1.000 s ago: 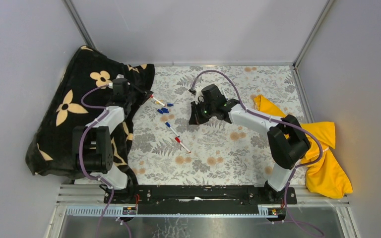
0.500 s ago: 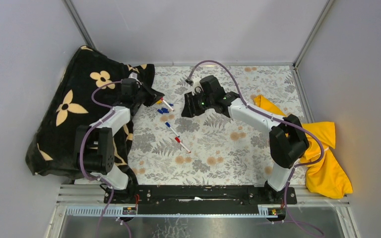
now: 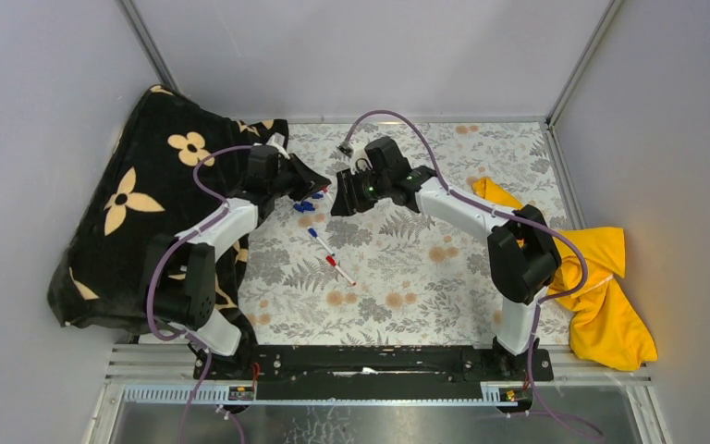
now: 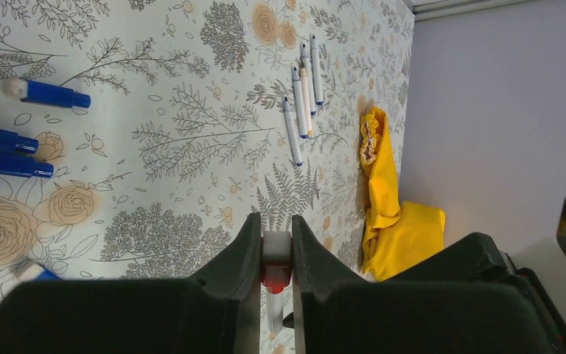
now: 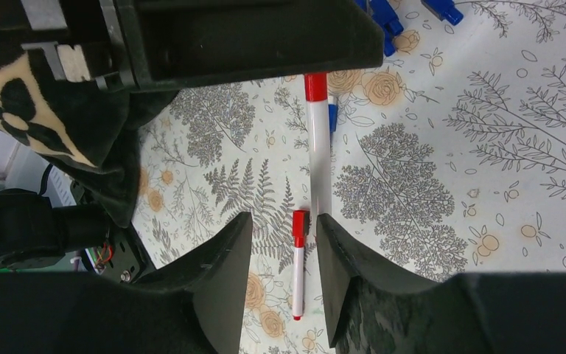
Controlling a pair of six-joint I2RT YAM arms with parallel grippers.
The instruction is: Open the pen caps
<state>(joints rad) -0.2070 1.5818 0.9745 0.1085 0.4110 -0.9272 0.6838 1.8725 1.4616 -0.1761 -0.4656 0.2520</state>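
The table (image 3: 407,277), covered in a grey floral print, fills the floor of the enclosure. A black blanket with yellow flowers (image 3: 120,231) is heaped over its left edge, and a crumpled yellow cloth (image 3: 610,305) hangs off its right edge. Both arms reach toward the far edge, left of centre, where their grippers face each other well above the table.

The left gripper (image 4: 275,225) has its jaws clamped on a white-barrelled pen (image 5: 318,155), holding it by its red cap (image 5: 315,87). The barrel's free end points into the right gripper (image 5: 280,220), whose jaws stand apart on either side of it. It cannot be told whether a finger touches the barrel.

Near the yellow cloth, a few white pens (image 4: 300,103) lie side by side. Toward the middle of the table lie a red-capped pen (image 5: 297,273) and, just beyond it, a blue-tipped pen (image 3: 315,234). Loose blue caps (image 3: 305,205) are scattered on the table near the two grippers.
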